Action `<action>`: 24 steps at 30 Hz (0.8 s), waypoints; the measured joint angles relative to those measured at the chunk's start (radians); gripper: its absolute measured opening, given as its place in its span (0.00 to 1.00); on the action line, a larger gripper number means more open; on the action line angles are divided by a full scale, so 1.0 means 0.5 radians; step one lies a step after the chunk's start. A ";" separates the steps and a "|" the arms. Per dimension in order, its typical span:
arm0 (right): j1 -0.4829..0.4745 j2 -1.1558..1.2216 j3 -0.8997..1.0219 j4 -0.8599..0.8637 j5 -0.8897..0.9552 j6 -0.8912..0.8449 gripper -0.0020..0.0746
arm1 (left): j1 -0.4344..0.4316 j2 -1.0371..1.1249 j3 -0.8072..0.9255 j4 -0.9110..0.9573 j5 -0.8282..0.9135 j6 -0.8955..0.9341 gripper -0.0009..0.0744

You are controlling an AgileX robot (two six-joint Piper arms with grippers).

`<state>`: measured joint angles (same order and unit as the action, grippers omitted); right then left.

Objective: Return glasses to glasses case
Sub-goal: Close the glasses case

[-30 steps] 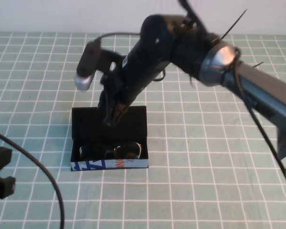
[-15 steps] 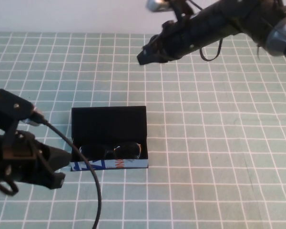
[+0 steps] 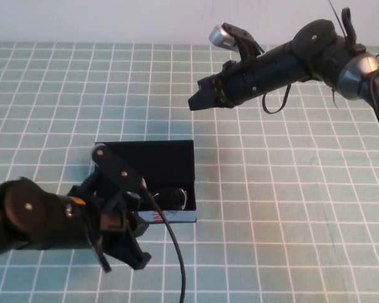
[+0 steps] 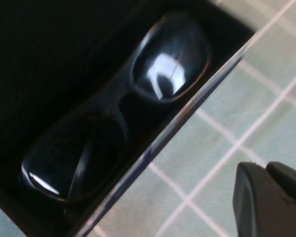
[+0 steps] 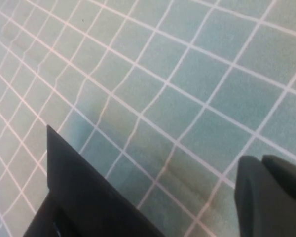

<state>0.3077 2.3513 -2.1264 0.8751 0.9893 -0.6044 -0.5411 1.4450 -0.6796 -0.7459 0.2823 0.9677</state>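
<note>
The glasses case (image 3: pixel 167 165) lies open on the green checked mat, its lid flat towards the back. The glasses (image 3: pixel 177 197) lie inside it behind the light printed front edge; the left arm hides their left half. In the left wrist view the glasses (image 4: pixel 119 111) show whole, lenses up, inside the case (image 4: pixel 29 59). My left gripper (image 3: pixel 134 257) is shut and empty, just in front of the middle of the case's front edge; it also shows in the left wrist view (image 4: pixel 256 173). My right gripper (image 3: pixel 199 101) is shut and empty, raised beyond the case at the back right; it also shows in the right wrist view (image 5: pixel 259 168).
The green mat with a white grid (image 3: pixel 290 208) covers the table. The left arm's cable (image 3: pixel 174 252) trails over the mat in front of the case. The right wrist view shows a corner of the case's lid (image 5: pixel 84 192).
The right arm has pulled back from over the case to the upper right. The left arm has swung in from the left to the middle of the case's front edge. The glasses stay in the case.
</note>
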 joint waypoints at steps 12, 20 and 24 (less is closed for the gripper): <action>0.000 0.142 0.000 0.072 0.016 -0.123 0.01 | -0.021 0.293 0.000 -0.061 -0.551 0.000 0.01; 0.000 0.238 0.000 0.149 0.147 -0.123 0.01 | -0.023 0.296 -0.005 -0.081 -0.660 0.000 0.01; 0.000 0.246 0.000 0.193 0.179 -0.127 0.01 | -0.026 0.305 -0.005 -0.081 -0.623 0.000 0.01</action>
<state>0.3077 2.4744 -2.1264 0.9714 1.0786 -0.6679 -0.5540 1.5975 -0.6819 -0.7863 -0.0294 0.9677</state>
